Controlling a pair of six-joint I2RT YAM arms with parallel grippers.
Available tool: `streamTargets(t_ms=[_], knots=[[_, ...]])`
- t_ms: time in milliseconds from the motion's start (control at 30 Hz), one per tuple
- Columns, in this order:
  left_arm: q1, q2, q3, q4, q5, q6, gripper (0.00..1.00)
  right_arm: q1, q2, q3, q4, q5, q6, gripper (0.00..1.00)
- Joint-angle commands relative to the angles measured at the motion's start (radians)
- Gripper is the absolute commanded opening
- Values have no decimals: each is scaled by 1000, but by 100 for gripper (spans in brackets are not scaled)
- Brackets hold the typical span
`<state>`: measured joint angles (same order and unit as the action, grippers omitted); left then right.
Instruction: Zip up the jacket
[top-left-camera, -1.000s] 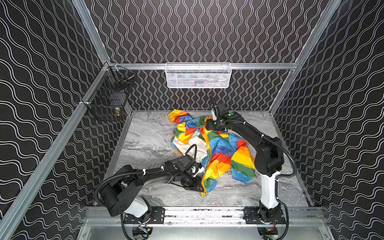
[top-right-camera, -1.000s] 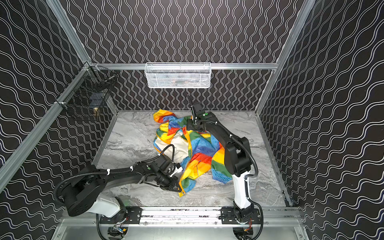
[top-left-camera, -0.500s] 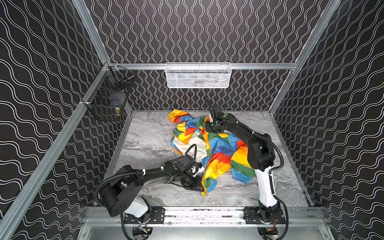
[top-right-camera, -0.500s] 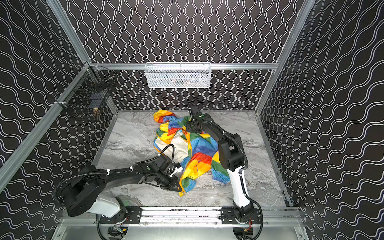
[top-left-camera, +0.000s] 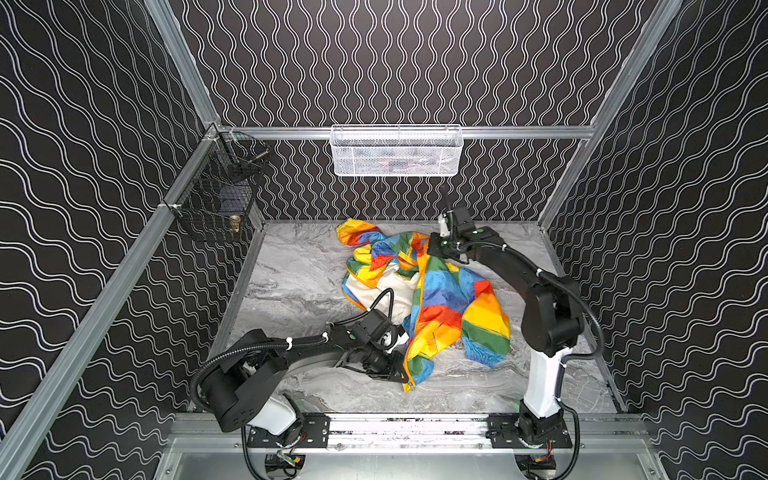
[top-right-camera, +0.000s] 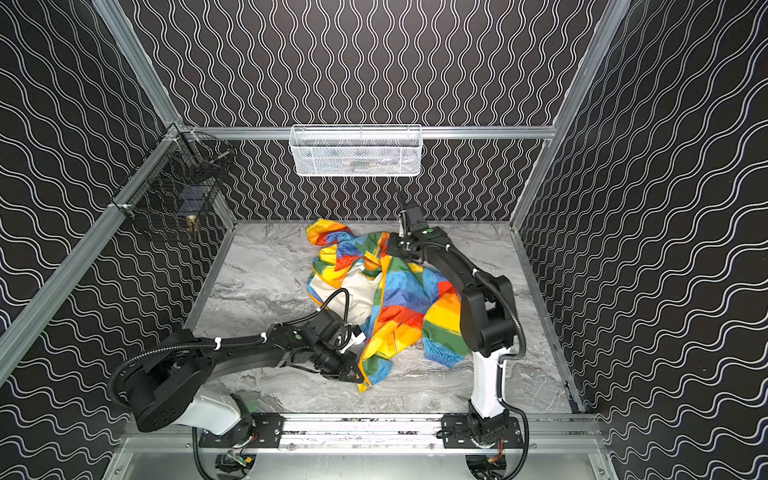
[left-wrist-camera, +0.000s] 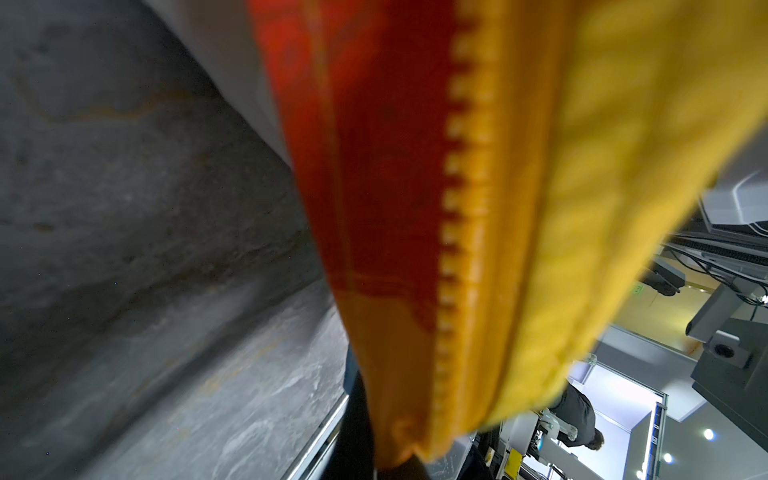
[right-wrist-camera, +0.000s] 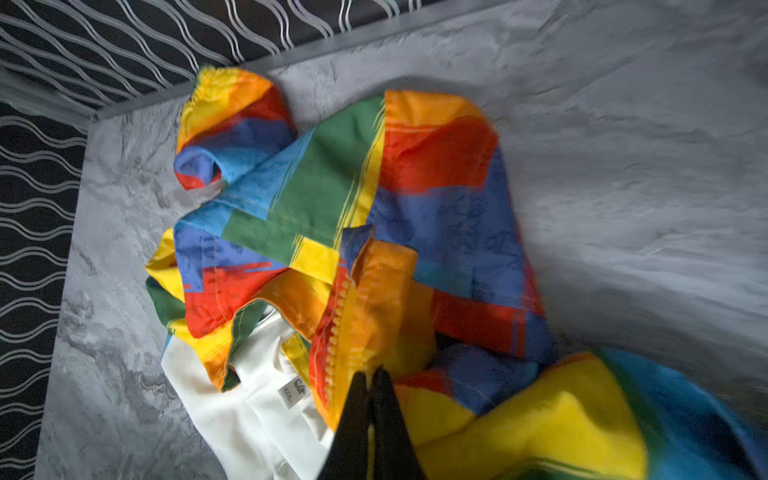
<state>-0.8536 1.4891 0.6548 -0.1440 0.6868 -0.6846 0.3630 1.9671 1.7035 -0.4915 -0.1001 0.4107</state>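
Note:
The jacket (top-left-camera: 440, 299) (top-right-camera: 401, 301) lies crumpled on the marble table (top-left-camera: 299, 282), rainbow side up, with its white lining showing at the middle in both top views. My left gripper (top-left-camera: 401, 376) (top-right-camera: 356, 376) is shut on the bottom end of the zipper band (left-wrist-camera: 457, 249), near the table's front. My right gripper (top-left-camera: 430, 247) (top-right-camera: 388, 245) is at the collar end, far side. In the right wrist view its black fingers (right-wrist-camera: 357, 399) press together on the orange zipper edge (right-wrist-camera: 338, 324), with a yellow strip of fabric between them.
A white mesh basket (top-left-camera: 397, 151) hangs on the back rail. A black wire basket (top-left-camera: 216, 203) hangs on the left wall. Patterned walls close in three sides, and an aluminium rail (top-left-camera: 407, 428) runs along the front.
My right gripper has shut on the zipper edge by the collar, and that arm's elbow has shifted a little. The left gripper has kept its hold and place.

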Motion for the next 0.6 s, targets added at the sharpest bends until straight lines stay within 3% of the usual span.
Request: streamTargets(t_ms=[0,233,400,567], knots=[[-11,16,30,-10,-9,20,0,-43,-30,-3,80,-39,28,0],[-38,71,102,-24,-45,34,0,-93,33,89,47,-75,16,0],[-41,98,155,-89,-117,59,0,-107,67,81,119,-177,38,0],[-41,141,173,-142,-189,75,0,-109,184,202,15,-111,61,0]])
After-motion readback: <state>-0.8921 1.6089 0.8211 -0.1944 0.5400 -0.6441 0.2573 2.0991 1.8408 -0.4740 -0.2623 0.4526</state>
